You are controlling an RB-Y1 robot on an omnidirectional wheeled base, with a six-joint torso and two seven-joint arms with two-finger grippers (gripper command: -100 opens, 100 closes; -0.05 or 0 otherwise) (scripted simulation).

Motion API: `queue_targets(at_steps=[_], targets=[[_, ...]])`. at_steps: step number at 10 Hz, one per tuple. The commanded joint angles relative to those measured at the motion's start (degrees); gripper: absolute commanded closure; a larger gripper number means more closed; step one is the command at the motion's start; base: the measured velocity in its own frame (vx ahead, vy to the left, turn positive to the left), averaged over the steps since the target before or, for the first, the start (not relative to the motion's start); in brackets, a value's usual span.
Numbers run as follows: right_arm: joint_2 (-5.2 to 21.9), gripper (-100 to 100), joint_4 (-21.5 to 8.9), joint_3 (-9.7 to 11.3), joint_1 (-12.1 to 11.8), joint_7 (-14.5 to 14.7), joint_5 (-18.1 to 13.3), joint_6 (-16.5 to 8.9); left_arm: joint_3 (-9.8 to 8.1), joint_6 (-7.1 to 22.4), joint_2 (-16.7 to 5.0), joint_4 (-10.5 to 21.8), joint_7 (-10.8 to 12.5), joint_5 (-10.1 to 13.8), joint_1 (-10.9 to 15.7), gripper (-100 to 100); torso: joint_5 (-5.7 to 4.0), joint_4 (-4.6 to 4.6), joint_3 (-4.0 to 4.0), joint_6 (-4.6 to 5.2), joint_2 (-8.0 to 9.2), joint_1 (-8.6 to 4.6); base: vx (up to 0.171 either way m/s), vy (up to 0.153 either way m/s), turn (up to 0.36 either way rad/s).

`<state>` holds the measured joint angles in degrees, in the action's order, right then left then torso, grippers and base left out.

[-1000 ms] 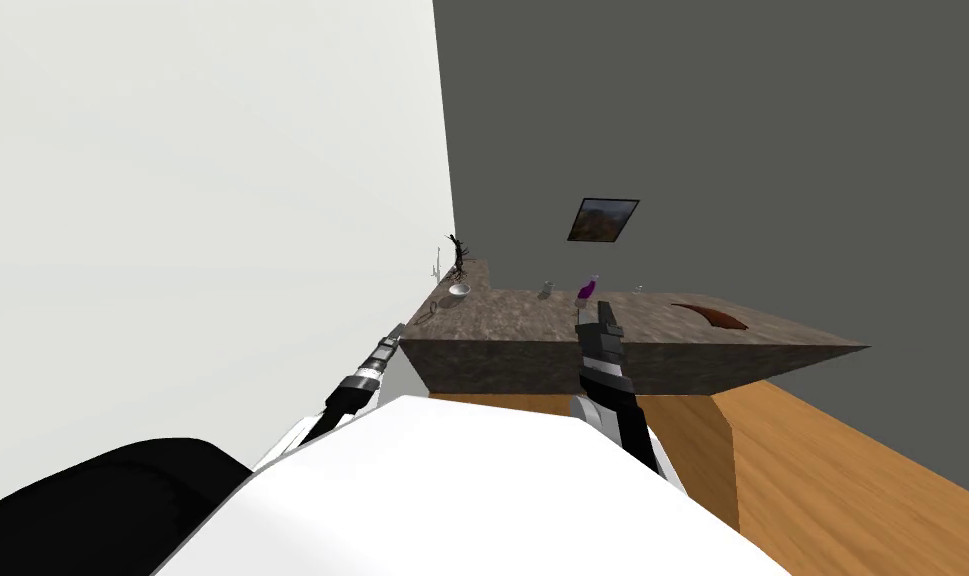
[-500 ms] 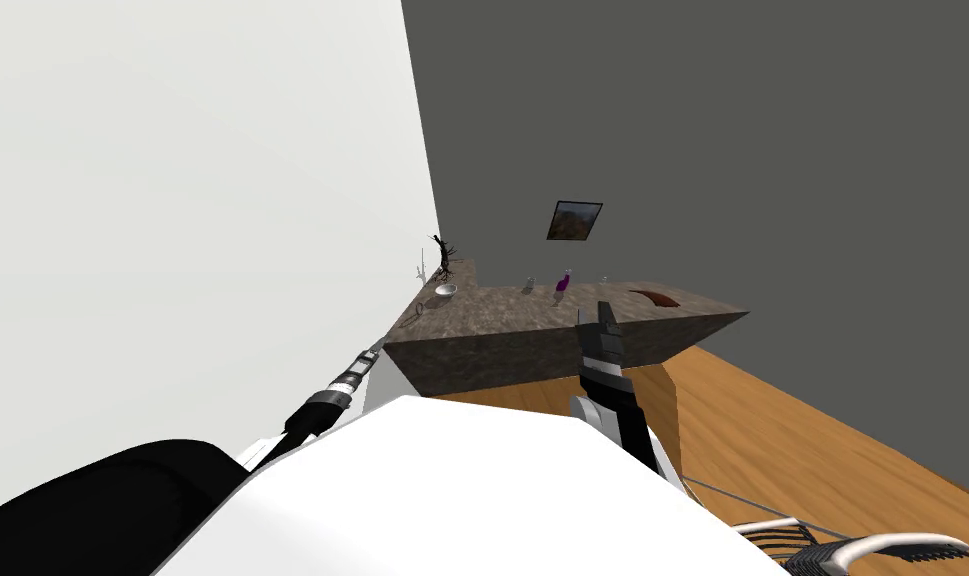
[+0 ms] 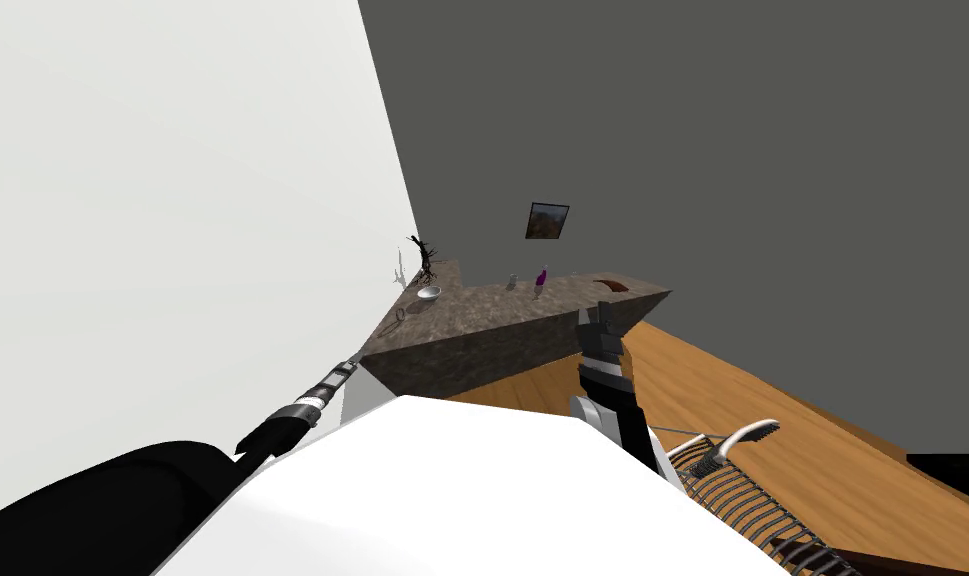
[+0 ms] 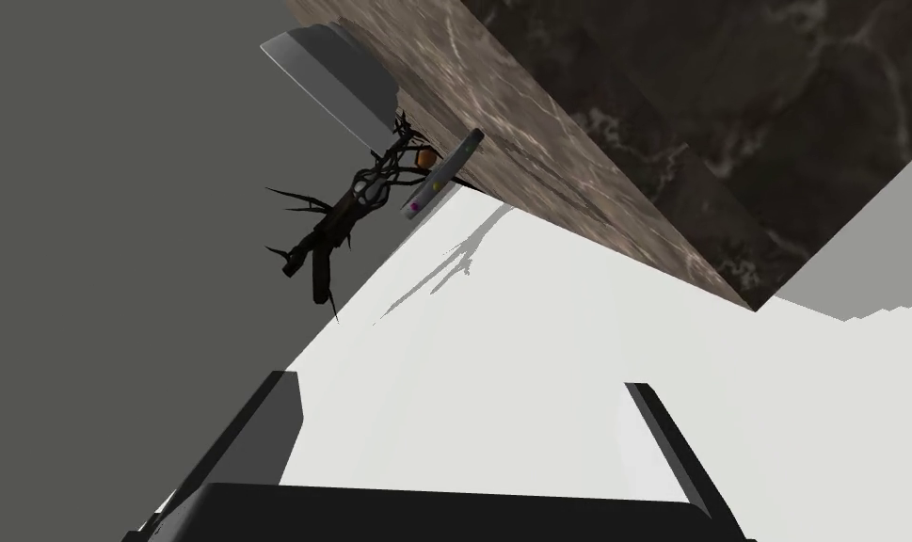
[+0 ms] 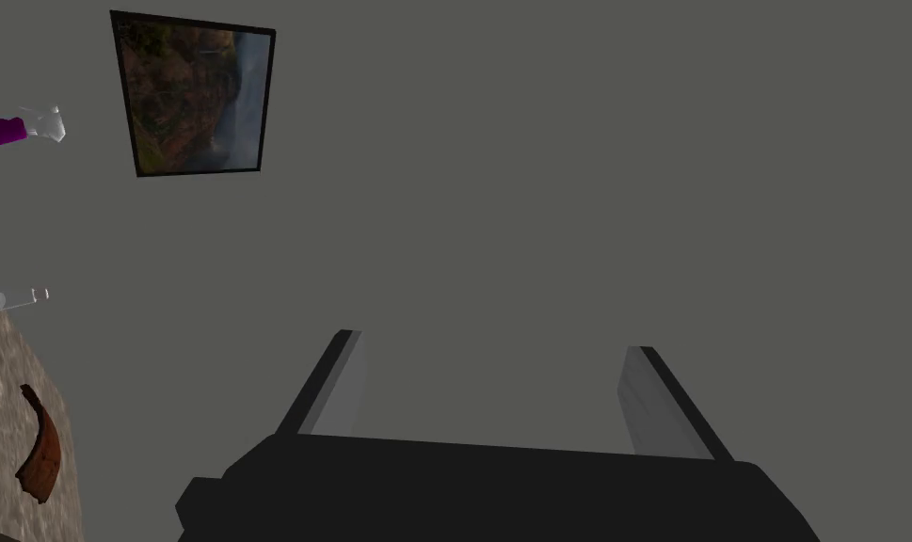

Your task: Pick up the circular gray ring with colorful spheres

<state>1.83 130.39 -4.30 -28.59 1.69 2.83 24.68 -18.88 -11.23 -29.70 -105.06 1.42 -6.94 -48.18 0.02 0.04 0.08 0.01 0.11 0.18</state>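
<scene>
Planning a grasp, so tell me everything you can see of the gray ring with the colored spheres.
The gray ring is a thin flat hoop, edge-on to the left wrist camera, with small yellow, magenta and orange spheres. It stands upright on the brown stone-look tabletop near its wall-side edge; the open left gripper is apart from it.

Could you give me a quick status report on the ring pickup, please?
Left gripper open, right gripper open. Ring on the counter by the white wall, untouched, ahead of the left gripper. Twig plant close beside it.
</scene>
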Motion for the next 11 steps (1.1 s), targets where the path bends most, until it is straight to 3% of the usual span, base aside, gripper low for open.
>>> queue_targets(at_steps=[1, 5, 11], targets=[[0.0, 0, 0.0, 0.0, 0.0, 0.0, 0.0, 0.0, -0.43, 0.2, -0.9, 1.6, 0.2, 0.1, 0.3, -100, 0.00, 0.00, 0.00, 0.00, 0.00, 0.00, -0.007, 0.019, -0.079], [0.0, 0, 0.0, 0.0, 0.0, 0.0, 0.0, 0.0, -2.79, 0.2, -4.8, 6.8, 1.2, 1.0, -0.9, -100, 0.04, -0.02, -0.07, 0.00, -0.12, 0.17, 0.002, 0.041, -0.306], [0.0, 0, 0.0, 0.0, 0.0, 0.0, 0.0, 0.0, -4.78, -1.4, -9.0, 13.3, 2.5, 2.8, -1.3, -100, 0.09, -0.06, -0.16, -0.02, -0.27, 0.37, 0.019, 0.084, -0.348]])
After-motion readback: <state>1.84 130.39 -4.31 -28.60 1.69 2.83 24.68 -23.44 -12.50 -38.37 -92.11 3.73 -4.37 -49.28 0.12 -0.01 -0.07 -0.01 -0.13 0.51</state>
